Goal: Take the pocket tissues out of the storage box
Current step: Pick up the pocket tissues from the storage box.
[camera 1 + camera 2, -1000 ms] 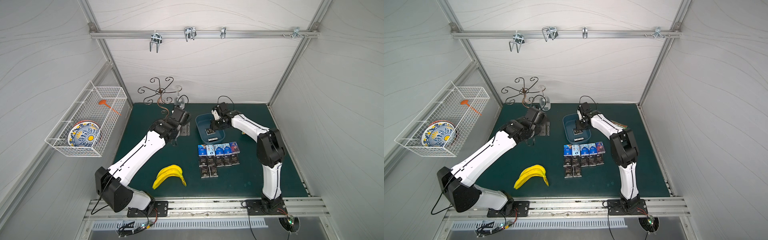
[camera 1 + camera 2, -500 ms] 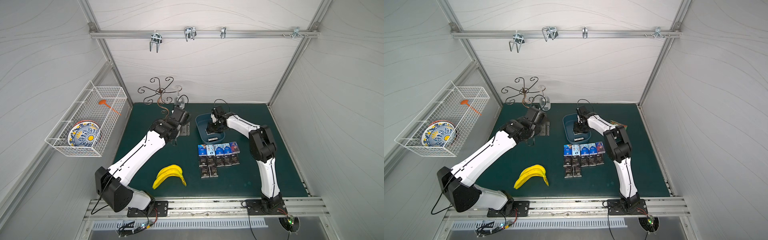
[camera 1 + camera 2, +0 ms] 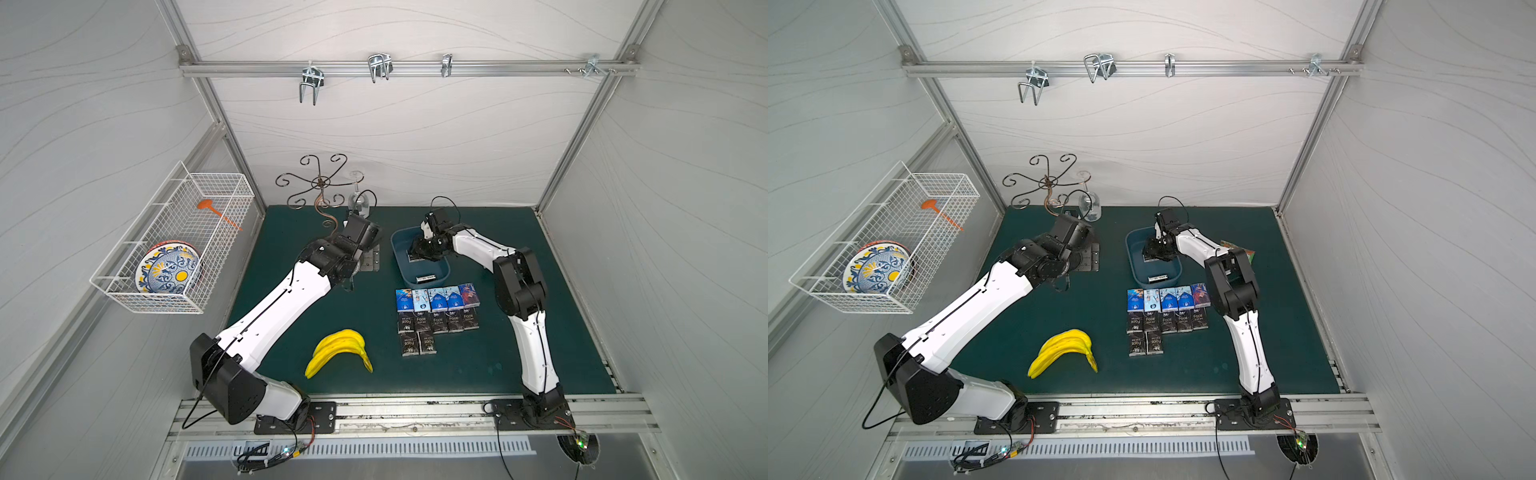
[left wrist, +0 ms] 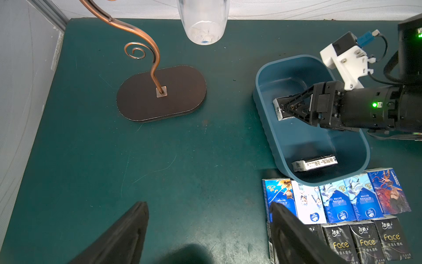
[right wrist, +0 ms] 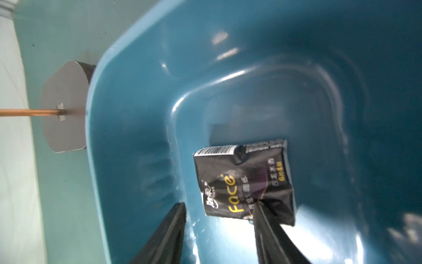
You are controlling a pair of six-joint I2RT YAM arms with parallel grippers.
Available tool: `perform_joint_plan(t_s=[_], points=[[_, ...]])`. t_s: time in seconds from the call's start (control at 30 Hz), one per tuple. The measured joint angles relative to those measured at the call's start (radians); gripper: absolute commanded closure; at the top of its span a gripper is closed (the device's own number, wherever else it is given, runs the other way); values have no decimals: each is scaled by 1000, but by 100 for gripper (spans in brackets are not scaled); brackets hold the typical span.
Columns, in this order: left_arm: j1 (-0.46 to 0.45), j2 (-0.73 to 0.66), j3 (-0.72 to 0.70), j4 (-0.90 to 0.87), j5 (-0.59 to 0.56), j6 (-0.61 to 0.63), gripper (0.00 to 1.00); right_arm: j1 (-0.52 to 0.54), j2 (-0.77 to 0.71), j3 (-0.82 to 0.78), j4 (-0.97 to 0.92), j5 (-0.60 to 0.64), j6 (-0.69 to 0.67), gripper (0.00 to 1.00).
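Inside box (image 5: 137,137), far half: right gripper (image 5: 219,204) is down at the floor, jaws about half apart, not closed on anything. Black packet (image 5: 242,173) lies flat, offset to one side of the gap. One finger (image 5: 265,224) presses into its near corner and dents the wrap, other finger (image 5: 173,228) is clear of it with bare floor between. Long axis of packet looks to run across the gap, not along the fingers, so closing as is would likely pinch only part; needs a sideways shift or wider jaws. Also a second packet (image 4: 315,162) on edge by the near wall. Other tissues (image 3: 436,316) sit in rows on mat (image 3: 478,374) just outside. Left gripper (image 4: 208,204) is wide apart, empty, over mat beside box; right arm clearly nearer
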Motion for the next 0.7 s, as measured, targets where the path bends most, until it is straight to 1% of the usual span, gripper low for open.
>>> perform_joint_plan(t_s=[0.13, 0.33, 0.5, 0.7], points=[[0, 1, 0, 0, 0, 1, 13, 3, -6, -13, 8, 57, -42, 51], [0, 9, 1, 0, 1, 1, 13, 16, -82, -130, 10, 118, -78, 49], [0, 15, 2, 0, 1, 1, 13, 29, -135, -160, 16, 111, -68, 48], [-3, 16, 15, 0, -1, 2, 13, 28, -116, -134, 26, 72, -7, 47]])
